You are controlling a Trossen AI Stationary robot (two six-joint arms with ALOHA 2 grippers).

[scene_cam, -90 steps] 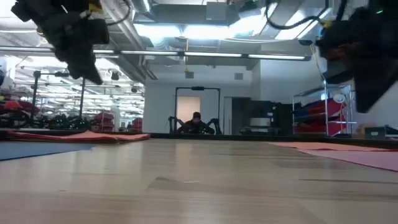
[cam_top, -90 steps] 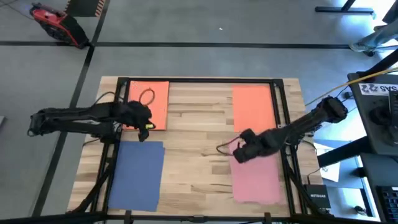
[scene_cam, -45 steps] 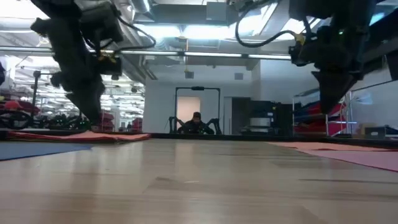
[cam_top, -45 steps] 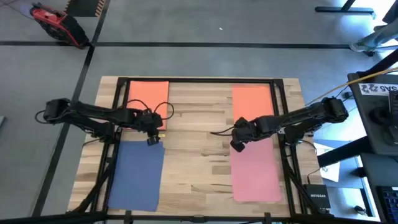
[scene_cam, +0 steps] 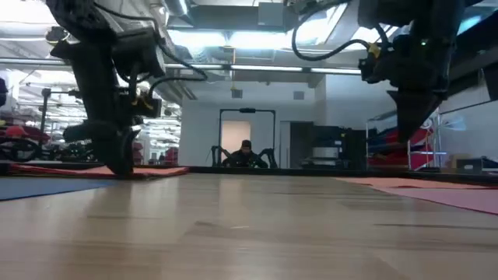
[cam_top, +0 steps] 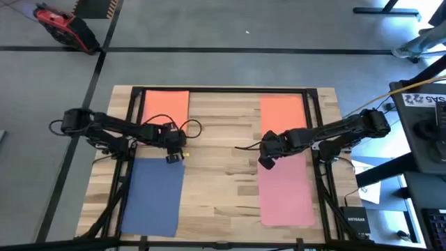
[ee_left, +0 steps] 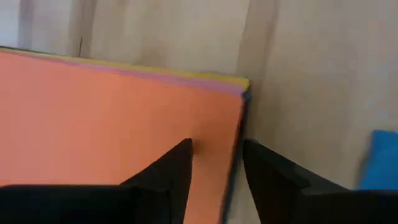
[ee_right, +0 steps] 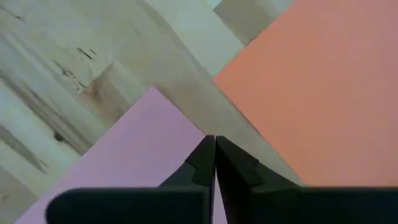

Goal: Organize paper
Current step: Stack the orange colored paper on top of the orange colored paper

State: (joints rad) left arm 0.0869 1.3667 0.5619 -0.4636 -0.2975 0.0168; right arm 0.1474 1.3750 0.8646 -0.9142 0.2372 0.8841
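Both pincers sit low over the paper on your table.
Your left pincer (ee_left: 214, 165), slightly parted, straddles the orange stack's (ee_left: 112, 118) corner; your right pincer (ee_right: 215, 158), closed and empty, points between pink sheet (ee_right: 130, 149) and orange sheet (ee_right: 311, 93).

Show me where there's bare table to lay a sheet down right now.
The wide wooden strip down the middle of the table is bare, bordered by the blue sheet and left orange stack on one side, the pink sheet and right orange sheet on the other. Both grippers crowd its edges.
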